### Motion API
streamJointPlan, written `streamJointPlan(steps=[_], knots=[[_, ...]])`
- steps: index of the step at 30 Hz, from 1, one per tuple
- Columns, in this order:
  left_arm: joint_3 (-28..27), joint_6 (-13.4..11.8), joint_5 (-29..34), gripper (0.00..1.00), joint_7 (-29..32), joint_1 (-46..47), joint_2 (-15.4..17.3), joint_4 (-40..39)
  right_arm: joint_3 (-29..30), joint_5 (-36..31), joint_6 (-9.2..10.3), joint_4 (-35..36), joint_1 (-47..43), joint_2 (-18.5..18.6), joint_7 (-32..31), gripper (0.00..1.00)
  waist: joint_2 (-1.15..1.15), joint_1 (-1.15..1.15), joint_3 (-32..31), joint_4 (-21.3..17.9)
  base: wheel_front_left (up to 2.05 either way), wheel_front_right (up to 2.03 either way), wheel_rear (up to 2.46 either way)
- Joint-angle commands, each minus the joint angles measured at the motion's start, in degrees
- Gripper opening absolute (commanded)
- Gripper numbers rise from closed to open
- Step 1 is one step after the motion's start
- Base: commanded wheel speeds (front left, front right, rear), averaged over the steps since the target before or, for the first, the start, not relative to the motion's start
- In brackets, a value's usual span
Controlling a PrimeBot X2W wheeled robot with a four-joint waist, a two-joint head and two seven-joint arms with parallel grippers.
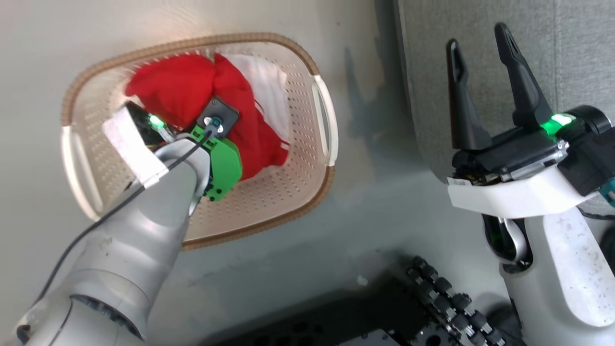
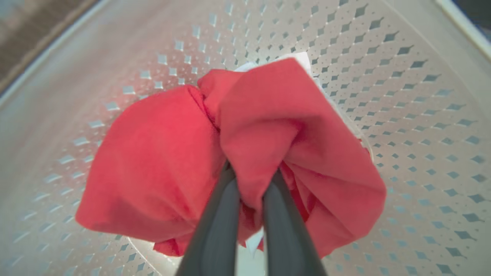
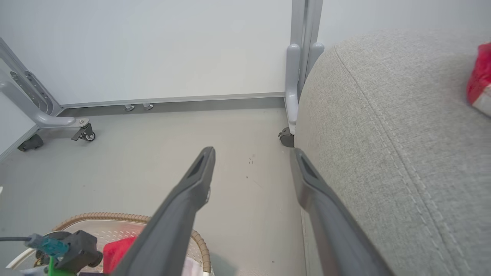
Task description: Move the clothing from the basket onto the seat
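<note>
Left gripper (image 2: 252,173) clamped on a raised fold of the red garment (image 1: 178,86), which lies bunched inside the basket (image 1: 168,47) on the floor. A white panel shows beside the red, on the side of the basket nearer the seat (image 3: 383,134). Right gripper (image 1: 478,38) with its two fingers spread wide and nothing between them, held just beside the seat's front edge. The cloth looks soft, light and limp (once raised it will probably drape and trail below the pinch, so the hanging part could catch the basket's rim). It appears neither fragile nor slippery. A pinch on a gathered fold near the middle of the heap, as here, seems the sound place to take it, since a grip on a single edge would let more cloth hang down. Count: one basket; one seat; two pieces of clothing, one in the basket and a second red-and-white piece (image 3: 479,76) lying on the seat at the right edge of the right wrist view, partly cut off; two grippers, one loaded and one free.
</note>
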State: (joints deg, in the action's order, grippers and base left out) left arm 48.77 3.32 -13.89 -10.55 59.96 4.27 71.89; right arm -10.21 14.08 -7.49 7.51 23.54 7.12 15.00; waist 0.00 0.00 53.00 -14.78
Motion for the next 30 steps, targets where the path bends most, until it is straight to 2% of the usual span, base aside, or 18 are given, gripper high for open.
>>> streamJointPlan(steps=[1,8,17,30], knots=[[-0.4,0.3,-0.9,0.00,-1.0,-1.2,-0.5,-0.6,0.3,-0.3,0.00,-0.2,-1.1,0.6,0.3,1.00,0.00,0.00,-5.6,3.5,0.00,0.00,0.00],[-1.8,0.7,-5.0,0.00,-3.9,-5.7,-1.3,-5.6,1.5,-1.2,0.00,-0.5,-4.4,1.9,-1.4,1.00,0.00,0.00,-14.1,7.1,0.00,0.00,0.00],[-5.2,-2.0,-10.0,0.00,-4.7,-13.1,-1.4,-19.2,3.9,-1.1,0.00,0.1,-9.7,1.5,-4.3,1.00,0.00,0.00,-24.3,10.3,0.00,0.00,0.00],[-15.1,-5.2,-8.9,0.00,-4.7,-24.3,4.3,-48.1,5.6,-1.2,0.00,2.3,-15.9,0.5,-8.0,1.00,0.00,0.00,-33.8,12.4,0.00,0.00,0.00]])
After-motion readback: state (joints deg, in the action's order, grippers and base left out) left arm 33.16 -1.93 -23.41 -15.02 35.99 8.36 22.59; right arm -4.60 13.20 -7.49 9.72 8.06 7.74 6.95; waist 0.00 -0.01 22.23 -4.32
